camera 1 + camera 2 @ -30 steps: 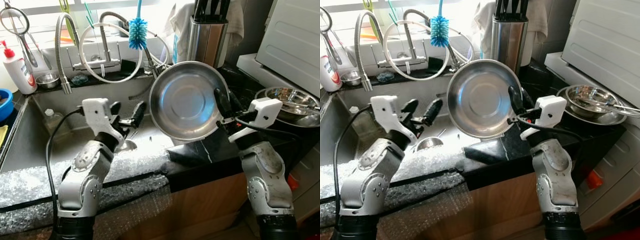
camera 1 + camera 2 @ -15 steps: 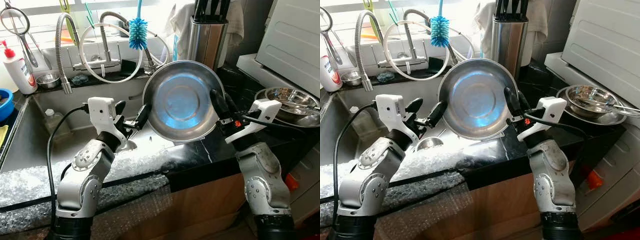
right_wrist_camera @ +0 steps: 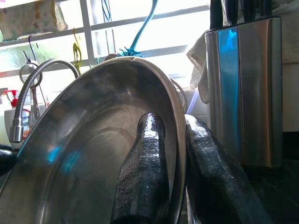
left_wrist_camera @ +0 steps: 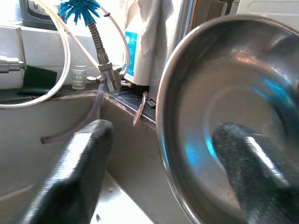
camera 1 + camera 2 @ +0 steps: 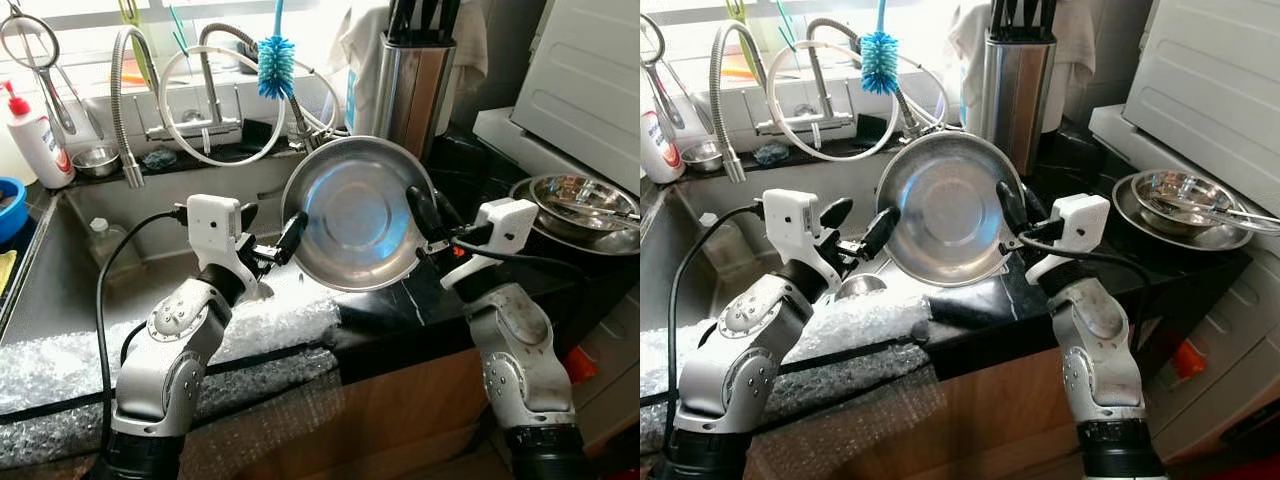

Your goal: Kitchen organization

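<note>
Now the right gripper (image 5: 424,215) pinches the rim of the steel bowl (image 5: 352,212) and holds it tilted in the air above the front edge of the black counter (image 5: 400,310), beside the sink (image 5: 120,260), while the left gripper (image 5: 278,238), spread wide, straddles the bowl's other rim.

Round stainless steel plate (image 5: 357,213): shallow, flat centre, raised rim, shiny. Held off the worktop (image 5: 400,305), tilted near upright, concave face toward the camera, above the sink edge. Right end effector (image 5: 424,215) pinches its right rim, one finger each side; left end effector (image 5: 272,237) straddles its left rim, fingers spread.
</note>
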`<state>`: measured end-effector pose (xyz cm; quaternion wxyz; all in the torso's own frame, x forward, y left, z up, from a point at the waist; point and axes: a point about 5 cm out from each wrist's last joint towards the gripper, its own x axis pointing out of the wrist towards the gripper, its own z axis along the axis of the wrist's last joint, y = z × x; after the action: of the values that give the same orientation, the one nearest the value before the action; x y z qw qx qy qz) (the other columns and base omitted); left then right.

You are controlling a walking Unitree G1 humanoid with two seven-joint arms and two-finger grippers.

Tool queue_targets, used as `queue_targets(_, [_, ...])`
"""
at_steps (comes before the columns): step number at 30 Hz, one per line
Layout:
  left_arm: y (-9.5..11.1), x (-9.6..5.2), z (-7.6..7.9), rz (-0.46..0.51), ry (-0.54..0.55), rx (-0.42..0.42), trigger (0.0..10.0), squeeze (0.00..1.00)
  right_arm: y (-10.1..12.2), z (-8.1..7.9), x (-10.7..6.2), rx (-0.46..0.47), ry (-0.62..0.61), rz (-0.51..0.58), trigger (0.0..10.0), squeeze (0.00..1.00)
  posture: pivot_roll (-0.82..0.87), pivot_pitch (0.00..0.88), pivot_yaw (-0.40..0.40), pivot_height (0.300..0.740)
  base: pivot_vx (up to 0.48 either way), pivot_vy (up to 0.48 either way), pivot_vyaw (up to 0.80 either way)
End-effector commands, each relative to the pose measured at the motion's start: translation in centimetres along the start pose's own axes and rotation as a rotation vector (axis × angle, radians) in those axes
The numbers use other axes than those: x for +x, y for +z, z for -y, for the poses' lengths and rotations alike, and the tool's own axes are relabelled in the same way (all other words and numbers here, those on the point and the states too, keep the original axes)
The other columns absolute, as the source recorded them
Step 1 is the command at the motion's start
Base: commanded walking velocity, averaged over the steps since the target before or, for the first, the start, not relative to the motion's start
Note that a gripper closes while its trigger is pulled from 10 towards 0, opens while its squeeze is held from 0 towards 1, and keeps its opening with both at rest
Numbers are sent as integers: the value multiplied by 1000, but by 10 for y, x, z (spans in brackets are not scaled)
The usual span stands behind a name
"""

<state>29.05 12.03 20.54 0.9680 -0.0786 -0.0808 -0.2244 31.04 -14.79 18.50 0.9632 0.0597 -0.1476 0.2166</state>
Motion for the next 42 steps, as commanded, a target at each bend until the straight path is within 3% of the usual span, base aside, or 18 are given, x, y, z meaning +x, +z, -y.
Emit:
queue_targets(1, [1,-2,2,-16,-14,26,6078,0,8,-4,6,-5,18,41,10000,0,-176,0,6,740,0,0,0])
queue_targets(2, [1,-2,2,-16,-14,26,6078,0,8,-4,6,-5,18,41,10000,0,-176,0,6,740,0,0,0])
queue_targets(4, [-2,-3,3,-32,-20,30,7373,0,10,-5,8,-6,22,52,10000,0,-178,0,5,740,0,0,0])
queue_targets(5, [-2,-3,3,-32,-20,30,7373,0,10,-5,8,-6,22,52,10000,0,-178,0,5,740,0,0,0])
queue_targets(6, [-4,-3,4,-43,-22,34,9608,0,11,-6,9,-4,26,60,10000,0,-181,0,6,740,0,0,0])
queue_targets(9, [-6,-3,6,-45,-24,28,9961,0,11,-6,9,-2,29,64,10000,0,-179,0,5,740,0,0,0])
queue_targets(10, [-5,-3,6,-44,-25,25,9098,0,12,-6,9,-1,30,65,10000,0,-180,0,6,740,0,0,0])
queue_targets(12, [-6,-3,7,-45,-26,23,5804,0,12,-6,9,0,31,65,10000,0,-179,0,5,740,0,0,0])
queue_targets(13, [-6,-3,6,-49,-24,28,1216,0,12,-6,9,3,32,65,10000,0,-179,0,5,740,0,0,0])
queue_targets(22, [-8,-4,7,-58,-28,21,1294,0,11,-11,12,20,52,70,10000,0,-179,0,5,740,0,0,0])
queue_targets(24, [-9,-4,8,-60,-28,17,1020,0,11,-11,12,22,52,70,10000,0,-179,0,5,740,0,0,0])
queue_targets(25, [-10,-4,8,-61,-29,15,0,0,11,-12,12,22,53,70,10000,0,-178,0,5,740,0,0,0])
queue_targets(42, [-7,-2,2,-46,-1,19,0,0,9,-12,13,17,51,60,10000,0,-180,0,6,740,0,0,0])
